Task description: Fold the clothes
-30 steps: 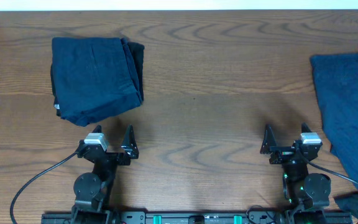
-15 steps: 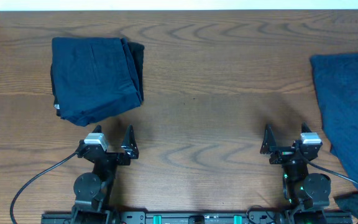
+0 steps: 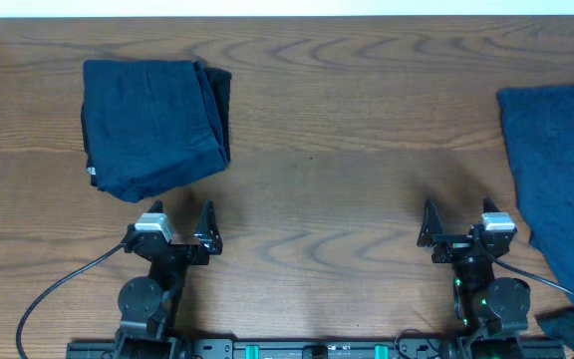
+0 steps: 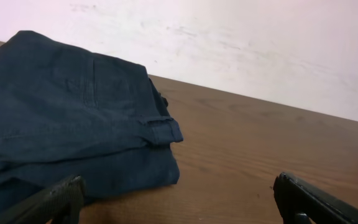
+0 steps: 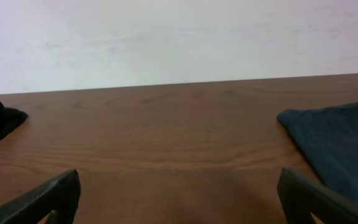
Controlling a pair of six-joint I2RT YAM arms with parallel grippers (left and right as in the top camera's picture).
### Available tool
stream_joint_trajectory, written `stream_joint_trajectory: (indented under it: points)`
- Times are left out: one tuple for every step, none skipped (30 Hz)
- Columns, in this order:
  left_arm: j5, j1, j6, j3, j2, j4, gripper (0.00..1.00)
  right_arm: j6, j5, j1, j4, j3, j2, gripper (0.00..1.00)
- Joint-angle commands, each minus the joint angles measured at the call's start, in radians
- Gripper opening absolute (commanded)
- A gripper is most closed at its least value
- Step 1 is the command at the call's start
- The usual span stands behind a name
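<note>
Both claws are wide open and holding nothing. The left gripper (image 3: 179, 221) sits at the near edge of the table (image 3: 347, 130) with its fingers spread. Its tips are close to the pile (image 3: 152, 125), and from overhead it doesn't look like they touch. Same deal for the right gripper (image 3: 457, 227) on the other side: jaws wide apart over bare wood, and the loose cloth (image 3: 556, 170) near it on its right, no contact.

The surface is a brown wood-grain tabletop with a plain white wall (image 5: 166, 37) behind the far edge. Black cables (image 3: 58, 289) trail off the grippers.

As for the clothes, the pile is navy, folded into a rough square at the far left. A black piece (image 3: 223, 95) peeks out along its right edge, and there's a small white bit at its lower left corner. The loose cloth is navy too, spread out at the right edge and running out of frame.
</note>
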Motion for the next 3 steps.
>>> stream_joint_trajectory:
  points:
    - [-0.005, -0.004, 0.016, -0.008, 0.000, -0.047, 0.98, -0.017, -0.003, -0.018, -0.005, -0.002, -0.006, 0.99]
    - [-0.005, -0.004, 0.016, -0.008, 0.000, -0.047, 0.98, -0.017, -0.003, -0.018, -0.005, -0.002, -0.006, 0.99]
    - [-0.005, -0.004, 0.016, -0.008, 0.000, -0.047, 0.98, -0.017, -0.003, -0.018, -0.005, -0.002, -0.006, 0.99]
